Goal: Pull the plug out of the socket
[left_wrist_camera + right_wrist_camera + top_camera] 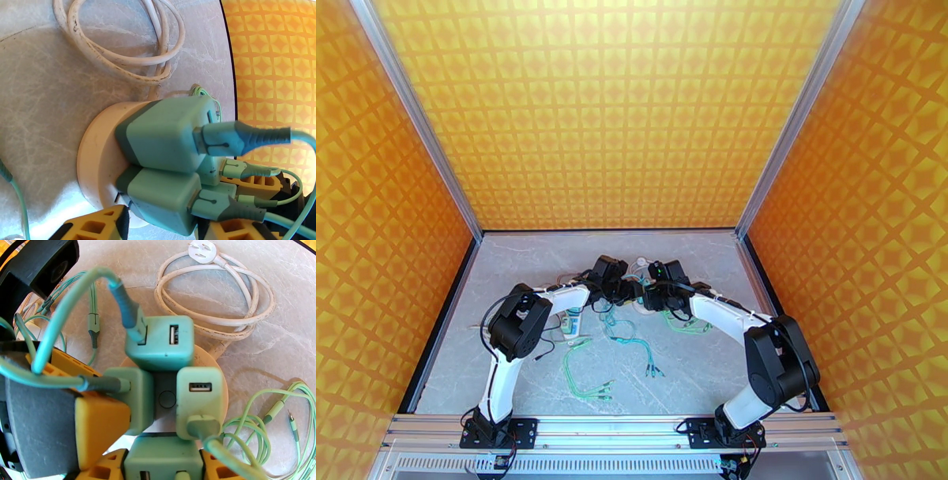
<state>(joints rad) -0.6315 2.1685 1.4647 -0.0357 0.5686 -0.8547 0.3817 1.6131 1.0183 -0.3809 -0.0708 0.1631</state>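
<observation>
Worryingly, left gripper (166, 228) pinches one mint-green cube charger plug (162, 199), right gripper (162, 465) a neighbouring green plug (162, 453), so the round cream socket hub (94, 158), seemingly unheld, may lift.

Surface: grey marbled table (695, 371).
Middle, slightly right of centre: round cream socket (96, 158), resting flat.
Just beside it: coiled white cord (130, 61).
Middle toward near edge: loose green cables (594, 391).

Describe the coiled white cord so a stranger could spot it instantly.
On the grey table, find the round cream socket hub crowded with green chargers. The white cord lies looped beside it, ending in a round plug; nearby cables are all green.
</observation>
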